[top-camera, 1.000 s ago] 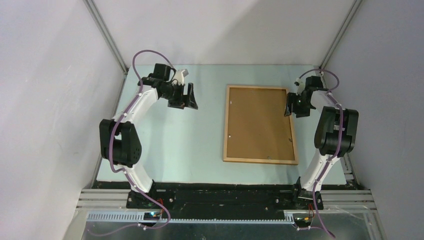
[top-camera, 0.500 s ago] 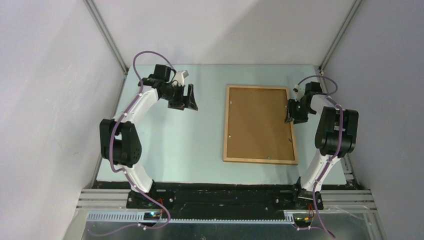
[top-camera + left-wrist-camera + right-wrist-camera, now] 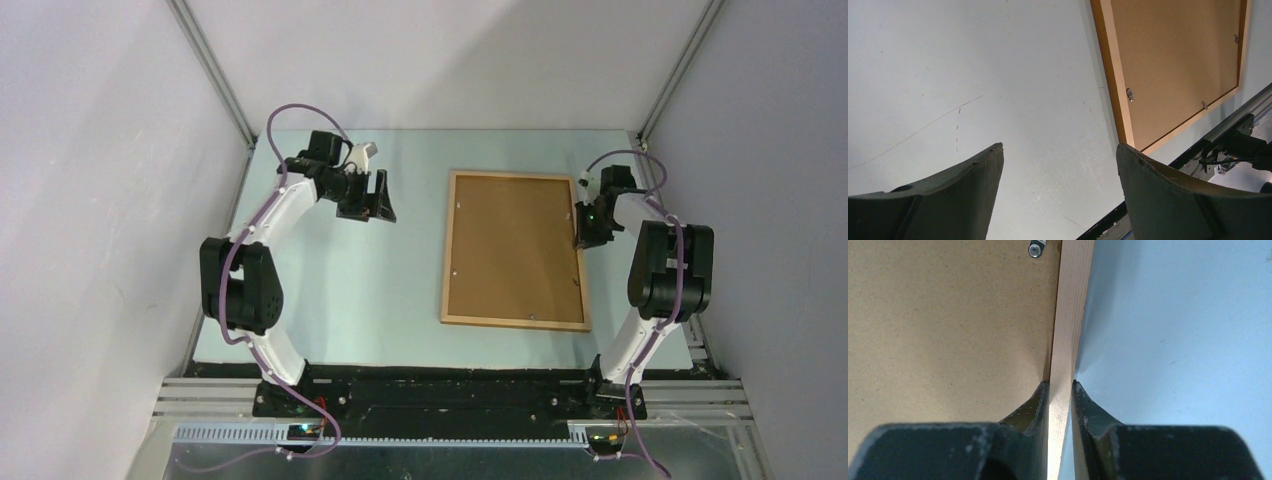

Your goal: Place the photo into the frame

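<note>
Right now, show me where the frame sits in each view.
Top external: frame lies flat, right of centre.
Left wrist: upper right, slanting, its near corner towards the bottom.
Right wrist: one rail runs up the centre, pinched by the right pincer.
Shared landmark: the brown backing board inside it.

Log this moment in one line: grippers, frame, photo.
right gripper: shut on frame right rail | left gripper: open, over table | backing board: in frame | photo: not visible

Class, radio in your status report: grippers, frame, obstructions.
Left gripper open, clear of the frame. Right gripper shut on the frame's right rail. Backing board in place; photo not seen.
</note>
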Robot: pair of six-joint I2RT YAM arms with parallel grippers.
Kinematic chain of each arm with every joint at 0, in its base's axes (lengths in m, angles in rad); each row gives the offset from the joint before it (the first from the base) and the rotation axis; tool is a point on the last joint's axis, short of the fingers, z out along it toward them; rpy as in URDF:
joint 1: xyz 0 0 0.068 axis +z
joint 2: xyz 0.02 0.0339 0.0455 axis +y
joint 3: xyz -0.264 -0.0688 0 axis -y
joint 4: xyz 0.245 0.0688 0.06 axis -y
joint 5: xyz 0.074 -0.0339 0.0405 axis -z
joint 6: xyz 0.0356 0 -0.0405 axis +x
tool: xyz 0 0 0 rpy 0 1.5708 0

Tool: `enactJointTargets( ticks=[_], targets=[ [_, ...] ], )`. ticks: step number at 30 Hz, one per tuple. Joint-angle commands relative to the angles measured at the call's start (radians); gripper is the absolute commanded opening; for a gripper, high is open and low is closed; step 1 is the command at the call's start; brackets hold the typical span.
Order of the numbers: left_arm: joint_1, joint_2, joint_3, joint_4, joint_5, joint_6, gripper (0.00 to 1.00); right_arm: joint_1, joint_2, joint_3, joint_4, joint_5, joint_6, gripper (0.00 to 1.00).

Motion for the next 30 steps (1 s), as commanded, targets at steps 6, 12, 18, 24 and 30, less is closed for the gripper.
enactJointTargets(
  ticks=[6,12,18,24,30],
  targets=[
    [0.008,-0.041,-0.045,0.032,0.008,0.034,0.87,0.134,-0.042,-0.021,-0.022,0.001,0.034,0.08],
    [0.008,-0.046,-0.085,0.043,-0.014,0.043,0.87,0.209,-0.051,-0.011,-0.005,-0.049,0.113,0.06],
    [0.007,-0.034,-0.124,0.055,-0.032,0.05,0.87,0.241,-0.027,0.004,0.033,-0.151,0.234,0.05],
    [0.0,0.001,-0.162,0.076,-0.049,0.054,0.87,0.284,-0.026,-0.01,0.066,-0.185,0.305,0.07],
    [-0.029,0.07,-0.187,0.114,-0.064,0.038,0.87,0.291,-0.048,-0.013,0.066,-0.213,0.309,0.27]
  ],
)
